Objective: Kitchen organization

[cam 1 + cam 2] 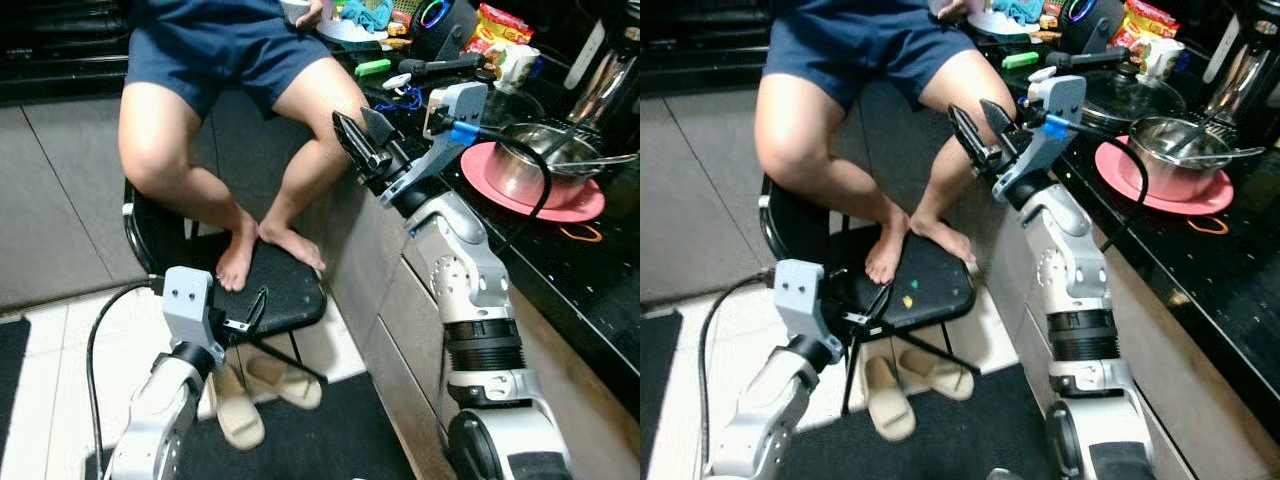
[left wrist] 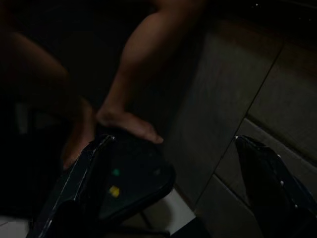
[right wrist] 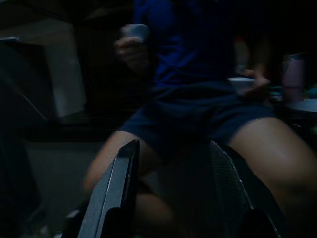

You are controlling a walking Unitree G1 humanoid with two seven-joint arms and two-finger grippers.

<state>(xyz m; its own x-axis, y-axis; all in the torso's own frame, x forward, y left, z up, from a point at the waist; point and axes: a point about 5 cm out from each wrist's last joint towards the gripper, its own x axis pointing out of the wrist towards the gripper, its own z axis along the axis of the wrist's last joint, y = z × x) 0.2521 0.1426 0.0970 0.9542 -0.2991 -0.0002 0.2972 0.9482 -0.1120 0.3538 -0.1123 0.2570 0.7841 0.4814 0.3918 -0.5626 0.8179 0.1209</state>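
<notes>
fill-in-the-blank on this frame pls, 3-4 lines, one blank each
1. The steel pot sits on a ____ plate.
2. The person's bare feet rest on a black ____.
3. The right claw is raised with its fingers ____.
4. Under the chair, a pair of ____ lies on the floor.

Missing words: pink; chair; open; slippers

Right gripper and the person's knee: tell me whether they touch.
Cannot tell. In the left eye view the right gripper, fingers open, overlaps the person's knee with no gap showing. The right wrist view is dark and shows the thigh beyond the fingers, settling nothing.
</notes>
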